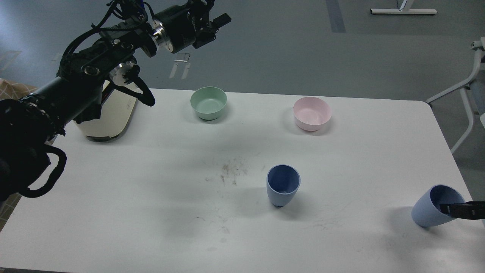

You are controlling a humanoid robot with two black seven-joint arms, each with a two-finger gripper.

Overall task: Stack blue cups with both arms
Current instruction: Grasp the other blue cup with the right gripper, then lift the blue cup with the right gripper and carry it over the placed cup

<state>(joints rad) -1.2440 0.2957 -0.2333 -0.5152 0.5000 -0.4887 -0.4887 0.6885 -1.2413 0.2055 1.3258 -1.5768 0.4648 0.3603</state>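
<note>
One blue cup (pixel 283 187) stands upright near the middle of the white table (pixel 151 212). The second blue cup (pixel 430 207) sits at the right edge, upright with its mouth facing up. My right gripper (pixel 456 209) comes in from the right edge as a dark bar that reaches the mouth of the second cup. Only that bar shows, so I cannot tell how its fingers stand. My left gripper (pixel 215 13) is held high beyond the table's back left, far from both cups. It looks open and empty.
A mint-green bowl (pixel 208 102) and a pink bowl (pixel 312 113) stand along the back. A cream-coloured appliance (pixel 110 117) stands at the back left under my left arm. Brown smudges (pixel 231 171) mark the table's middle. A white frame (pixel 470 83) stands off the right side.
</note>
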